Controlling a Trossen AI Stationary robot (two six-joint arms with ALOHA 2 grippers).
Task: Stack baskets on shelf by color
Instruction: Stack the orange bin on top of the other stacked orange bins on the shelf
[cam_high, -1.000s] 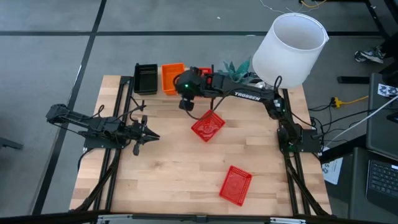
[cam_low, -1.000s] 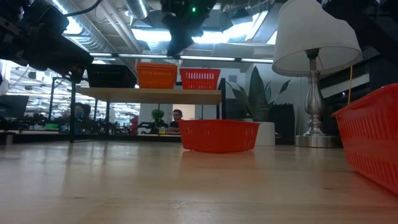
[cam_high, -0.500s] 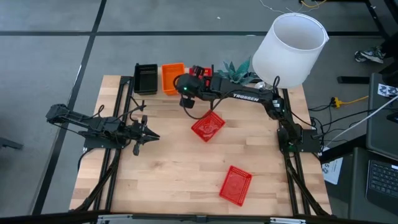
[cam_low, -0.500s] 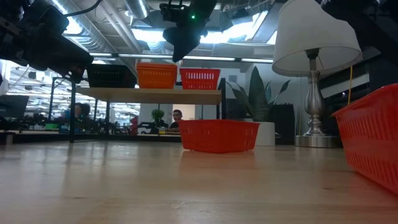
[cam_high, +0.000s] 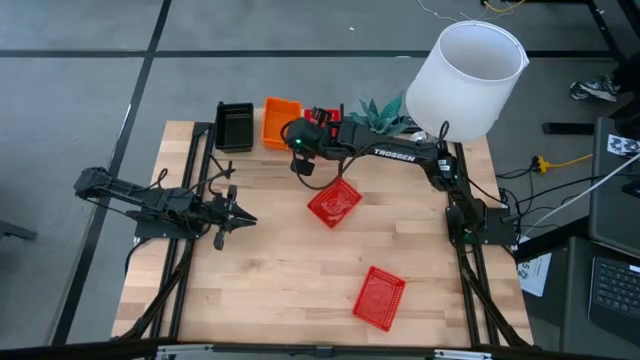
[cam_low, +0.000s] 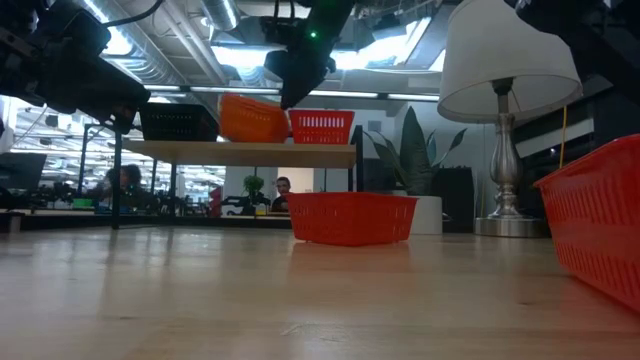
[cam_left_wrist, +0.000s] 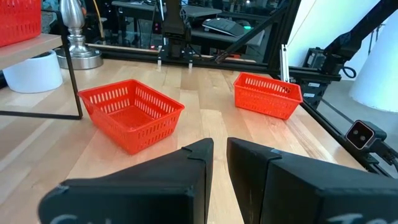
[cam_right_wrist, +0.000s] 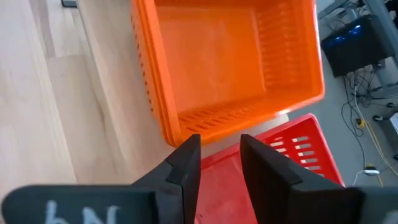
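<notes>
On the shelf (cam_low: 250, 152) stand black baskets (cam_high: 234, 126), orange baskets (cam_high: 281, 119) and a red basket (cam_low: 321, 126). The orange stack (cam_low: 250, 117) sits tilted, its side toward the black ones higher. My right gripper (cam_low: 290, 100) hangs over the shelf between orange and red, its fingers a little apart (cam_right_wrist: 221, 149). Two more red baskets rest upright on the tabletop, one mid-table (cam_high: 333, 203) and one near the front edge (cam_high: 379, 297). My left gripper (cam_high: 247, 218) waits shut over the table's left part. My right gripper comes from above, slanting down, and its fingertips (cam_right_wrist: 191, 144) meet the orange basket at the wall beside the red basket (cam_right_wrist: 211, 127). Both fingers stand outside that wall, side by side along it. The basket is tipped on the shelf, toward the gripper.
A white lamp shade (cam_high: 465, 75) and a plant (cam_high: 380, 108) stand at the table's far right corner. The lamp's base (cam_left_wrist: 81, 56) and a white pot (cam_left_wrist: 34, 71) sit behind the shelf leg. Bare wood lies between the two loose red baskets.
My right gripper has come down and toward the far edge, onto the shelf between the orange and red baskets. The orange basket, upright before, has tipped and shifted a little toward the red basket. The left arm kept still.
</notes>
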